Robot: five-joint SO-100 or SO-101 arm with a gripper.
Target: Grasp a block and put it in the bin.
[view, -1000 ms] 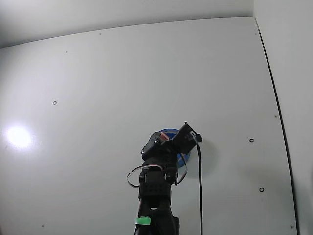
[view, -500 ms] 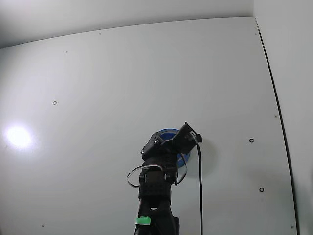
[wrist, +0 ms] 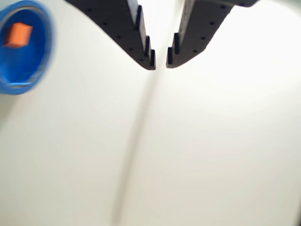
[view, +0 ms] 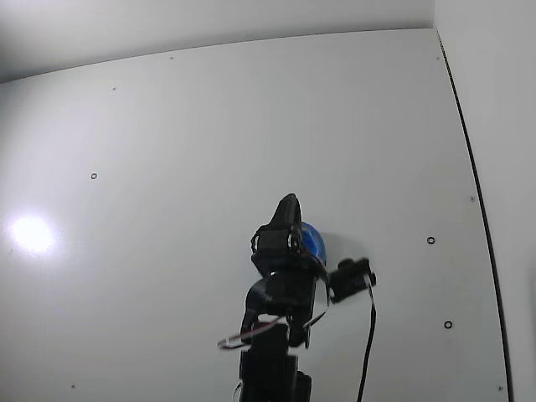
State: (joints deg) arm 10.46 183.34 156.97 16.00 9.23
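Since the block (wrist: 18, 35) already sat inside the bin (wrist: 43, 47), the step in hand looked like the retreat, and doing that well mostly meant pulling the arm clear without clipping the rim on the way out.

Wrist view: the gripper (wrist: 160, 64) came in from the top edge with its tips nearly together, just a thin sliver of table (wrist: 211, 150) showing between them, and nothing was held. The bin was off to the left of the tips, up in the corner and cut by the frame edge, with the orange-pink block lying on its blue floor. Everything under and ahead of the tips was bare white table, a bit blurred, so I'd guess the arm was moving. Keeping the tips closed and swinging away from the bin side seemed the safe call.

Fixed view: the gripper (view: 288, 203) pointed up-frame, and the bin (view: 311, 242) peeked out just right of and behind it, mostly hidden by the arm. I couldn't see the block here.

Versus a second earlier in this same view, the arm had turned: back then the head leaned right over the bin with something pinkish at the tips, now it stood off the bin and the wrist camera hung out lower right.
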